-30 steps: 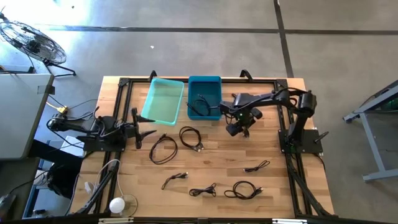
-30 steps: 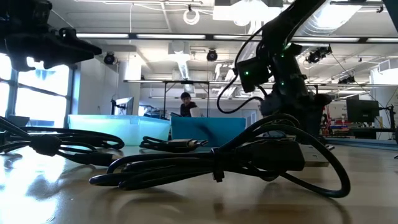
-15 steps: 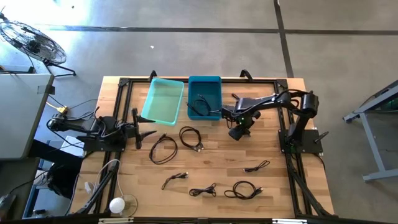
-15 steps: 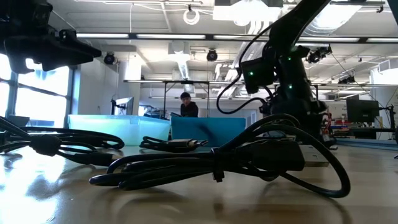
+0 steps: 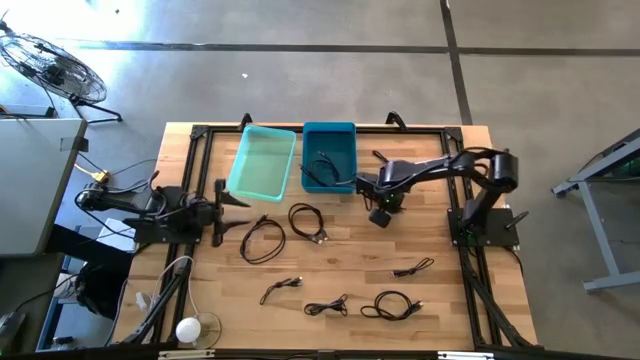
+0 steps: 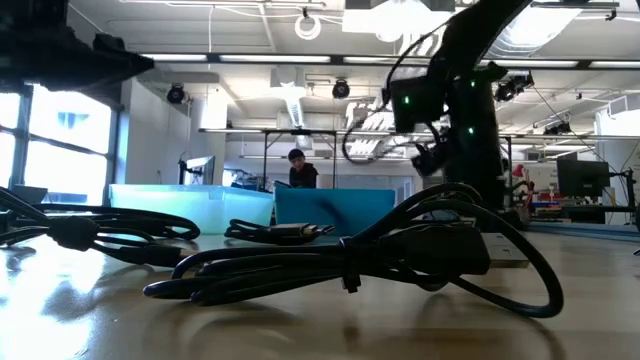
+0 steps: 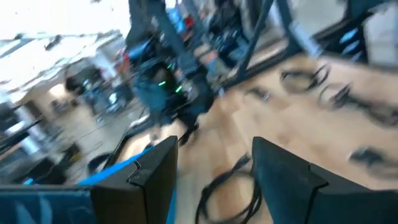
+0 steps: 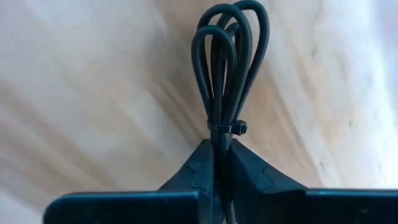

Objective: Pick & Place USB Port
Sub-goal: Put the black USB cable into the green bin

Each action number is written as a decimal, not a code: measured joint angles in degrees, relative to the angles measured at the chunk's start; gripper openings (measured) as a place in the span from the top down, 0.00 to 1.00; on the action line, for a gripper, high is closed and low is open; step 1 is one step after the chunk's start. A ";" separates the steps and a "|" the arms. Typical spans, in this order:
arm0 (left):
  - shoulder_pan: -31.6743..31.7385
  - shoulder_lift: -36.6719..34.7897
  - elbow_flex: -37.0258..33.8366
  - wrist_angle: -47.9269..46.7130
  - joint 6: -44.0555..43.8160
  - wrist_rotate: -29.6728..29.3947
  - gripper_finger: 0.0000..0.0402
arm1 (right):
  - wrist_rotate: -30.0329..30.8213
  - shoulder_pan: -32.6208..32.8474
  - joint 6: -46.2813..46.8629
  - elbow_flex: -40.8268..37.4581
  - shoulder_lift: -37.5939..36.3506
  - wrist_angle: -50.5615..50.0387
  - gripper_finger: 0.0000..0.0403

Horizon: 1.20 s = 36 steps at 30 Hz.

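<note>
My right gripper (image 5: 380, 211) points down at the table just right of the blue bin (image 5: 328, 155) and is shut on a small black USB cable bundle (image 8: 227, 56), tied with a black tie. Another black cable (image 5: 322, 168) lies inside the blue bin. The light teal bin (image 5: 262, 162) stands to the blue bin's left. My left gripper (image 5: 225, 205) waits open at the table's left side, pointing level toward the right, with nothing between its fingers (image 7: 149, 177). My right gripper pinches the cable bundle between its two fingers just behind the tie (image 8: 225, 129), coming from above and lying along the bundle. The loops (image 8: 231, 43) stick out past the fingertips over the wood. Whether they touch the table I cannot tell.
Several more black cable bundles lie on the wooden table: two coils (image 5: 262, 240) (image 5: 308, 221) in the middle and smaller ones (image 5: 281, 289) (image 5: 326, 307) (image 5: 392, 305) (image 5: 413, 267) toward the near edge. A black frame rail (image 5: 455, 200) runs along the table's sides. A person shows far behind.
My right gripper has rolled about its own axis and shifted slightly toward the blue bin. My left gripper has turned a little in place.
</note>
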 joint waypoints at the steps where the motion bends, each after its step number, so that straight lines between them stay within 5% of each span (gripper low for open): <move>1: 0.00 0.00 0.00 0.97 -0.19 0.31 0.50 | 0.25 0.77 0.20 0.08 -1.91 -0.19 0.96; 10: 0.00 5.10 0.00 16.29 -1.75 2.27 0.50 | -0.67 10.89 0.78 0.13 -19.03 9.63 0.96; 22: 0.05 29.44 0.64 49.39 -6.03 -4.40 0.50 | 3.42 19.01 -31.02 0.28 -22.78 44.39 0.96; 36: 0.09 55.99 19.79 42.42 -4.25 -5.06 0.50 | 2.53 20.17 -42.28 0.28 -15.97 53.47 0.96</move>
